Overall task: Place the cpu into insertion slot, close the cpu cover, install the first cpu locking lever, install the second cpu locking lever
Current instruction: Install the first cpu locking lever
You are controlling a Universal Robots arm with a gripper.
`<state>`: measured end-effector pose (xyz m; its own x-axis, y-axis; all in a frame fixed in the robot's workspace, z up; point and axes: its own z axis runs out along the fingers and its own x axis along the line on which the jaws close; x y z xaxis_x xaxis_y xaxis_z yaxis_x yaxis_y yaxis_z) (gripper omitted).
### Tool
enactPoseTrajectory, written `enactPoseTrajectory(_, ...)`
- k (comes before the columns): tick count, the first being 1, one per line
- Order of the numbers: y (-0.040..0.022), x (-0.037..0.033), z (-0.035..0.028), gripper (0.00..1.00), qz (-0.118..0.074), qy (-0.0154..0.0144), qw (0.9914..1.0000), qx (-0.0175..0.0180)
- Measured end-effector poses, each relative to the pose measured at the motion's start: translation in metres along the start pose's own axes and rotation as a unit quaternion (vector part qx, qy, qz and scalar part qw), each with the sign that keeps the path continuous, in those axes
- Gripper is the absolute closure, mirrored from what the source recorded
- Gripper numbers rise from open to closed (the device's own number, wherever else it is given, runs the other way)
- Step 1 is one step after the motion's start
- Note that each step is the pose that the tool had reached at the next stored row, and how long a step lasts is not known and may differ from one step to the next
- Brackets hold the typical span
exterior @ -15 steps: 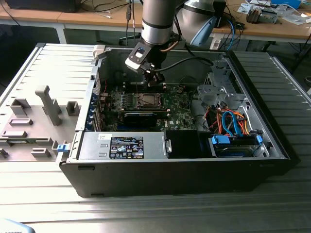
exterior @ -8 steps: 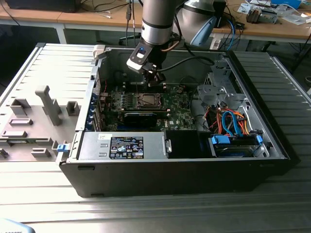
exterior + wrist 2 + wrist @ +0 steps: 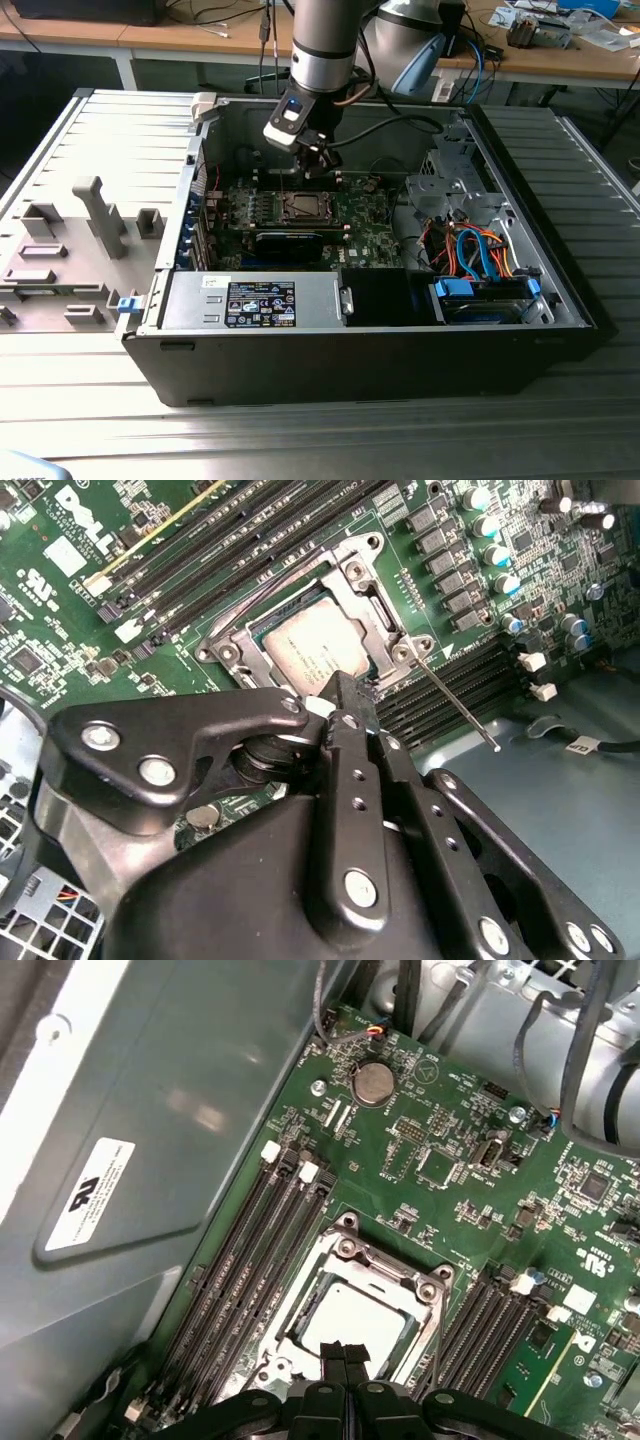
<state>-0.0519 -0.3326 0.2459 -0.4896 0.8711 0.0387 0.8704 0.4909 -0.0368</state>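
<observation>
The cpu [image 3: 312,655] sits under the lowered cpu cover [image 3: 385,600]. One locking lever [image 3: 455,705] looks unlatched. The end effector [image 3: 338,695] is clenched on nothing.

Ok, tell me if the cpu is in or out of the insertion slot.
In: in the second wrist view the cpu lies flat inside the insertion slot, metal rim around it.

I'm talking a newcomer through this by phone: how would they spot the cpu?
Inside the open computer case, find the green motherboard. Between its two banks of long black memory slots sits a silver frame, the cpu cover. The cpu is the pale, flat metal square in its window, unlike the small dark chips nearby.
</observation>
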Motion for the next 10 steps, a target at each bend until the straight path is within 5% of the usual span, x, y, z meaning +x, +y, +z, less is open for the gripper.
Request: enactPoseTrajectory(10, 0.0000, 0.0000, 0.0000, 0.89, -0.034, -0.0013, 0.99943, 0.0013)
